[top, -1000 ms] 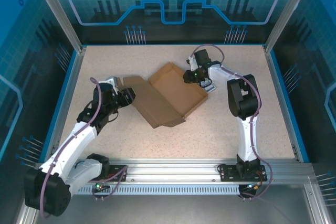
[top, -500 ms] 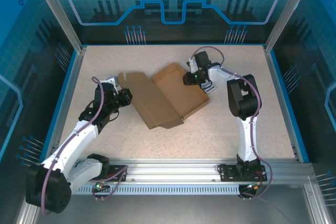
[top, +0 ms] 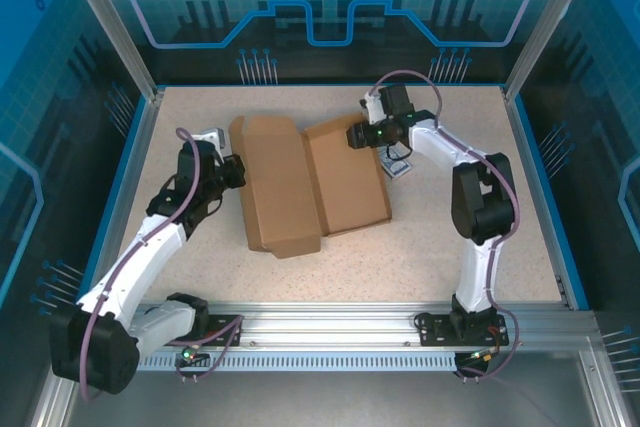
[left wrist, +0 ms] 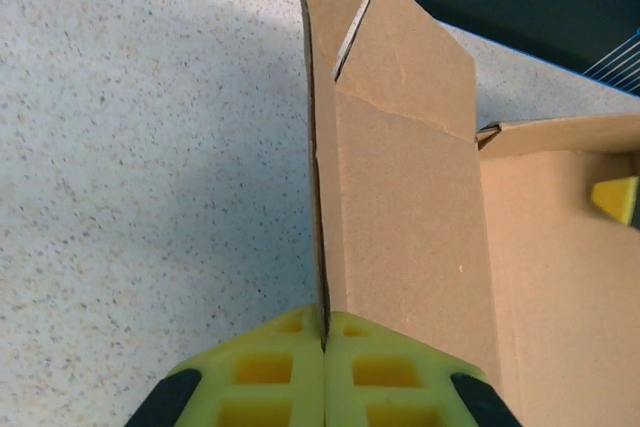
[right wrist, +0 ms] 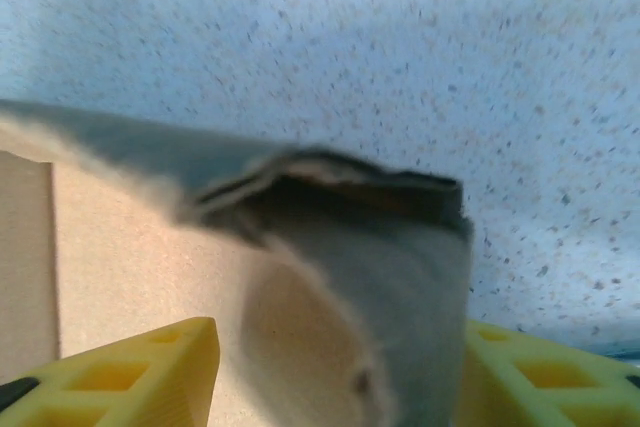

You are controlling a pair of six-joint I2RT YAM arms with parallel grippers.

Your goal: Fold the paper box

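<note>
The paper box (top: 300, 187) lies half-formed mid-table, brown cardboard with a crease down its middle and low walls on its right half. My left gripper (top: 235, 169) is at the box's left edge. In the left wrist view it (left wrist: 325, 332) is shut on the upright left flap (left wrist: 400, 197). My right gripper (top: 358, 137) is at the box's far right corner. In the right wrist view its fingers (right wrist: 150, 372) stand on either side of a blurred, doubled cardboard wall (right wrist: 380, 277), spread apart.
A small white-edged card (top: 400, 169) lies on the table just right of the box, under the right arm. Blue rails (top: 125, 187) border the speckled tabletop (top: 450, 247), with open surface in front of the box and to its right.
The box has swung from a diamond slant to lie nearly square with the table. Both grippers moved towards the far side with it.
</note>
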